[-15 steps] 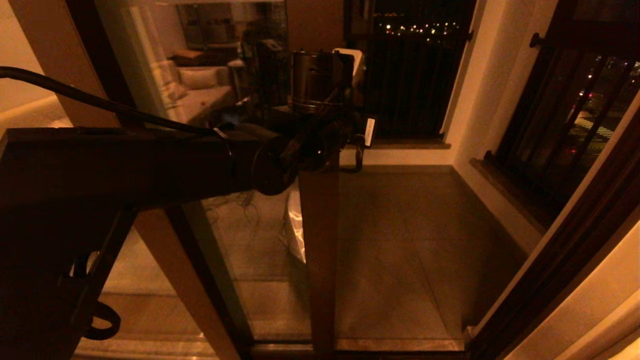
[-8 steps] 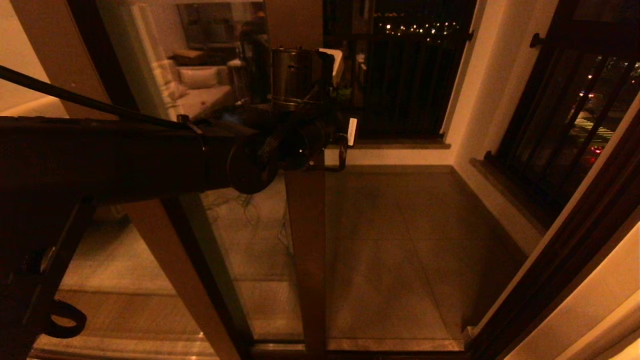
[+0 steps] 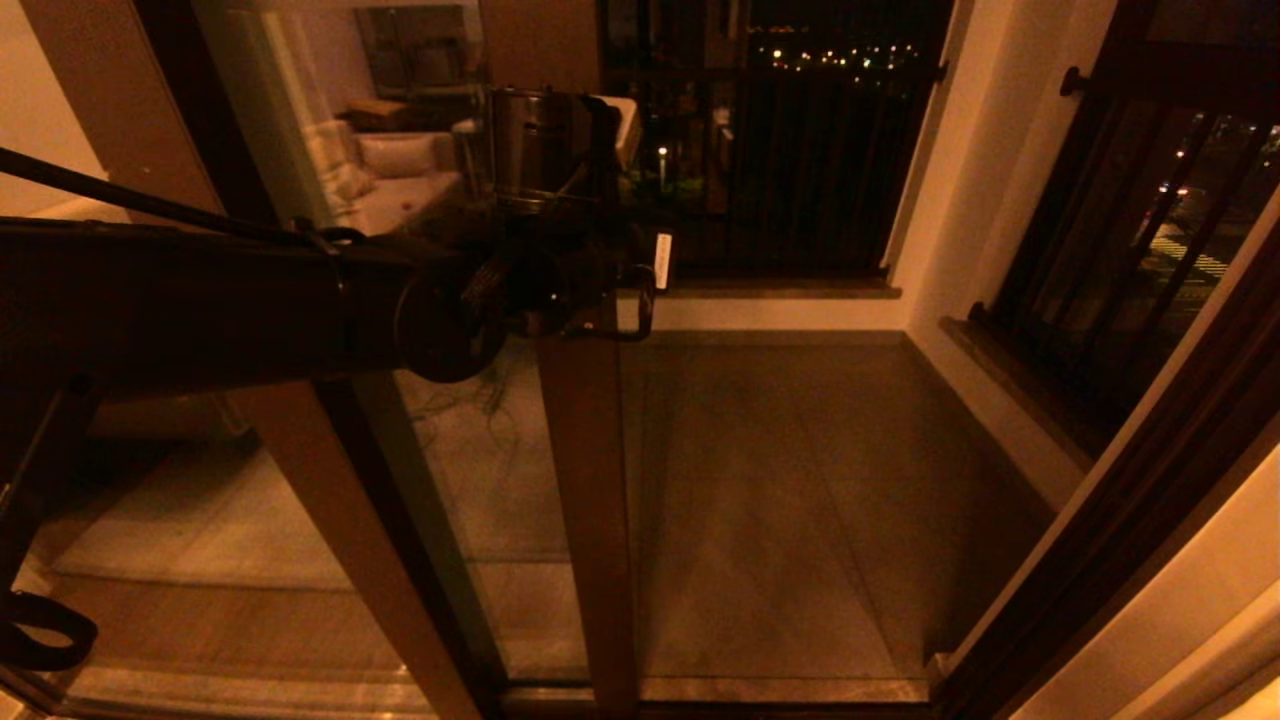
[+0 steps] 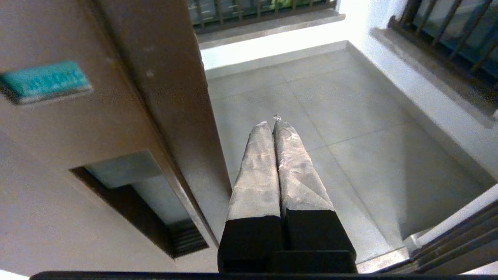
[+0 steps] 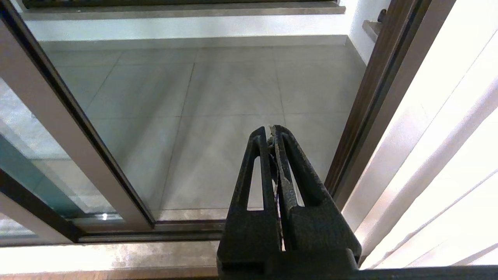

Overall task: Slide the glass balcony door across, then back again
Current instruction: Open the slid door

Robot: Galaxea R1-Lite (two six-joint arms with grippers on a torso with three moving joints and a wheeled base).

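Observation:
The glass balcony door's dark brown stile [image 3: 590, 500] stands left of the middle, its reflective pane [image 3: 470, 480] to its left. My left gripper [image 3: 632, 300] reaches across at handle height, on the stile's right, opening-side edge. In the left wrist view that gripper [image 4: 272, 124] is shut on nothing, its fingers running close beside the stile [image 4: 171, 101] over the balcony floor. The recessed handle slot [image 4: 128, 194] is on the stile's face, apart from the fingers. My right gripper [image 5: 271, 130] hangs low near the right jamb, shut and empty.
A lighter-brown fixed stile [image 3: 330, 480] stands left of the door. Black-barred windows [image 3: 800, 170] close the balcony at the back and on the right [image 3: 1130, 250]. The dark right jamb [image 3: 1130, 500] and a pale curtain [image 5: 447, 155] bound the opening. Tiled floor [image 3: 800, 500] shows through it.
The door stile has slid left, widening the opening, and my left arm has moved left with it. The right arm has not visibly moved.

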